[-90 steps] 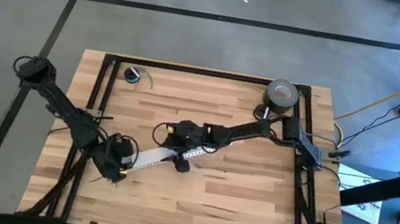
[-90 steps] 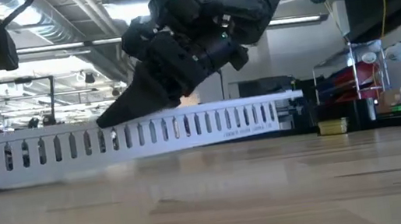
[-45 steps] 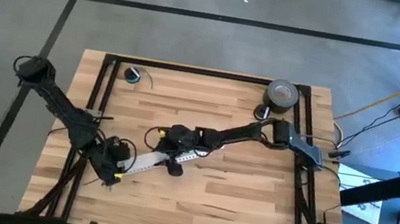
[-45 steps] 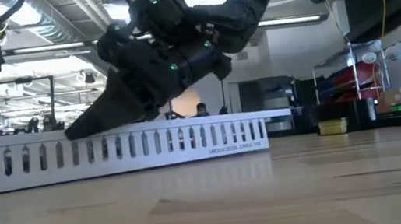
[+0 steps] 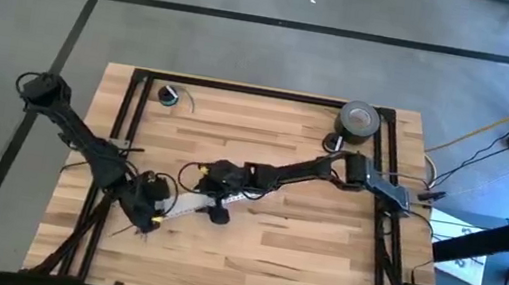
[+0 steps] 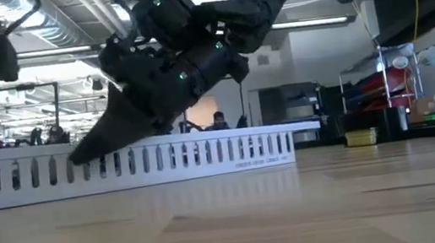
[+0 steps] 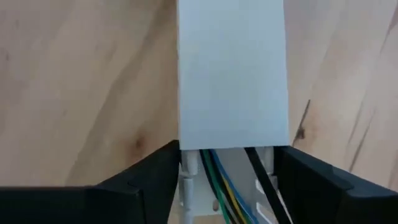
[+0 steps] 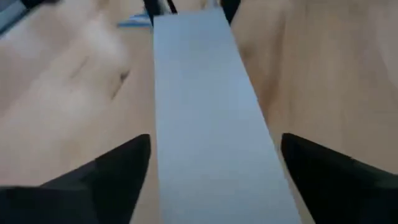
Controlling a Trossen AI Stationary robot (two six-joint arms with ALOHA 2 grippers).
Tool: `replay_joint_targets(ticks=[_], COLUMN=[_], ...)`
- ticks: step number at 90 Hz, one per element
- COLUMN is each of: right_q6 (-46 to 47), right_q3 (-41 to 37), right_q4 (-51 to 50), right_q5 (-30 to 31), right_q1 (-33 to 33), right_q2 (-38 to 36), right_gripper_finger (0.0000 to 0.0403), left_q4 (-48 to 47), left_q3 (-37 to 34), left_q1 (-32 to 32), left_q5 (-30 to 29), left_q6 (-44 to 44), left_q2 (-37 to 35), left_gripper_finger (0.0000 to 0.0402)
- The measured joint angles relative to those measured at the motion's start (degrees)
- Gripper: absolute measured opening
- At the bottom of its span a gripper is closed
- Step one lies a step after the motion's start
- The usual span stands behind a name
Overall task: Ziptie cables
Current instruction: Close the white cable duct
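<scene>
**Both grippers at a slotted white duct carrying coloured wires**

High view: the wooden worktop (image 5: 300,240) bears a white slotted duct (image 5: 187,203) lying obliquely left of centre. The left gripper (image 5: 155,212) meets its lower-left end; the right gripper (image 5: 209,196) reaches over the duct further along. A roll of grey tape (image 5: 359,121) stands at the far right corner and a small dark round object (image 5: 169,95) near the far left. Neither cables nor ziptie can be made out here.

Low view: the duct's side wall (image 6: 163,157) appears as a row of upright slots, with the right gripper (image 6: 97,147) angled down onto its top edge. Whether it touches cannot be told.

Left wrist view: only here do the cables (image 7: 219,180) show, green, blue and yellow strands emerging from under the duct's white cover (image 7: 231,74), beside a thin black strip (image 7: 264,180) that may be the ziptie. The left gripper (image 7: 227,186) has its fingers (image 7: 130,186) apart, one on each side of the duct.

Right wrist view: the cover (image 8: 211,124) runs between the right gripper's (image 8: 214,186) spread fingers (image 8: 106,174).
</scene>
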Motion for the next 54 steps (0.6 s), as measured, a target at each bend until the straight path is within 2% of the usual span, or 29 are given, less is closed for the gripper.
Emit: replay_joint_targets(ticks=[17,25,31,38,54], right_q6=[-6.19,-6.70,-7.83,-10.26,-12.54], right_q3=[6.06,6.70,6.67,5.75,3.20], right_q4=[-18.04,-24.03,-28.78,-34.96,-36.41], right_q5=[-7.67,-13.67,-16.04,-15.78,-8.68], right_q1=[-3.72,-6.22,-7.91,-9.27,-10.37], right_q2=[0.00,-0.86,-1.84,-4.00,-11.12], right_gripper_finger=[0.0395,0.0398,0.0398,0.0399,0.0399], left_q4=[4.09,8.89,12.75,16.01,15.00], left_q3=[-0.07,-0.07,-0.07,-0.06,2.92], left_q1=[5.81,8.88,11.12,13.57,17.86], left_q5=[0.35,0.45,-1.07,-2.93,-3.79], left_q6=[5.33,9.67,13.85,18.88,27.51], left_q2=[0.09,0.09,0.36,0.93,0.69], left_gripper_finger=[0.0294,0.0304,0.0305,0.0305,0.0305])
